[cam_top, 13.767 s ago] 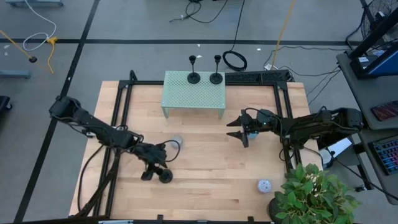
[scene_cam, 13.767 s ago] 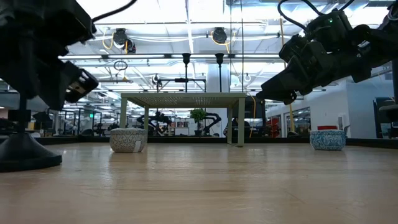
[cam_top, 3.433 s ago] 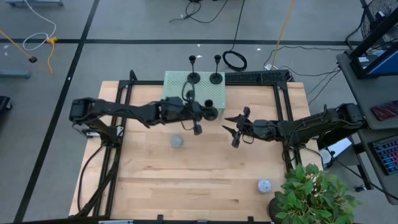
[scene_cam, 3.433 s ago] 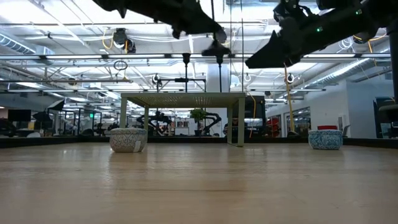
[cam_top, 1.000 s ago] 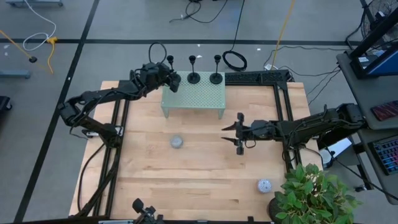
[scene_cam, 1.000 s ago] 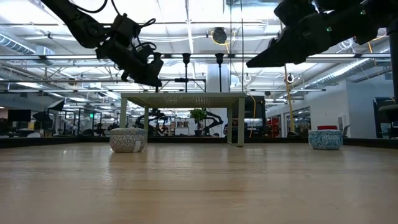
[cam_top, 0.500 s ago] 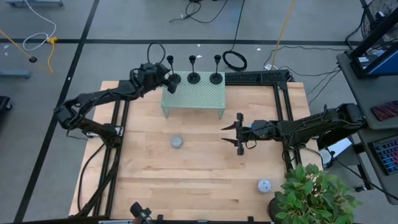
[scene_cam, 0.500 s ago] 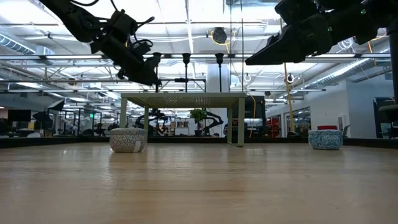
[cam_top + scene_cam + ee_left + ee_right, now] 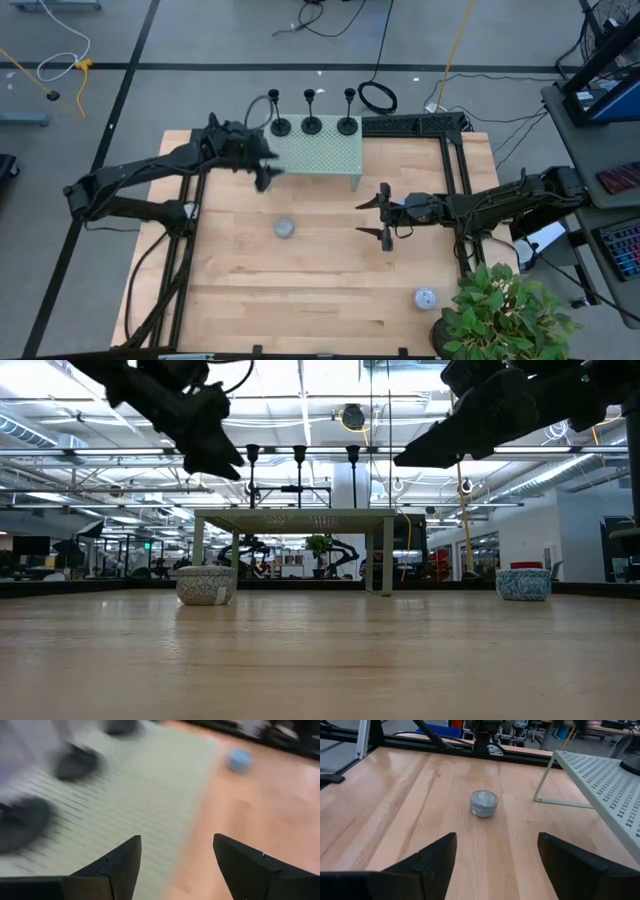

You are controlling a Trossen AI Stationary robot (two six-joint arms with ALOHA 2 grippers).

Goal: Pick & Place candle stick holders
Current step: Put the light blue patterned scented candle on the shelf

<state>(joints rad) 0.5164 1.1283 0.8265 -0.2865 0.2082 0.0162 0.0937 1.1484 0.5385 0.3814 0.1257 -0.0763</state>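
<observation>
Three black candle stick holders stand on their dome bases in a row along the far edge of the pale green perforated shelf. In the low view their stems rise above the shelf top. My left gripper is open and empty above the shelf's left near corner, apart from the holders. In its wrist view the bases show blurred. My right gripper is open and empty above the table, right of the shelf.
A grey speckled puck lies on the table in front of the shelf, and also shows in the right wrist view. A whitish speckled puck lies near the right front corner beside a potted plant. A blue puck lies right of the shelf.
My left gripper has drawn away from the shelf's far left corner, toward the table's near edge. The leftmost holder, which was at the gripper half a second ago, now stands alone on the shelf beside the other two. My right gripper has risen a little.
</observation>
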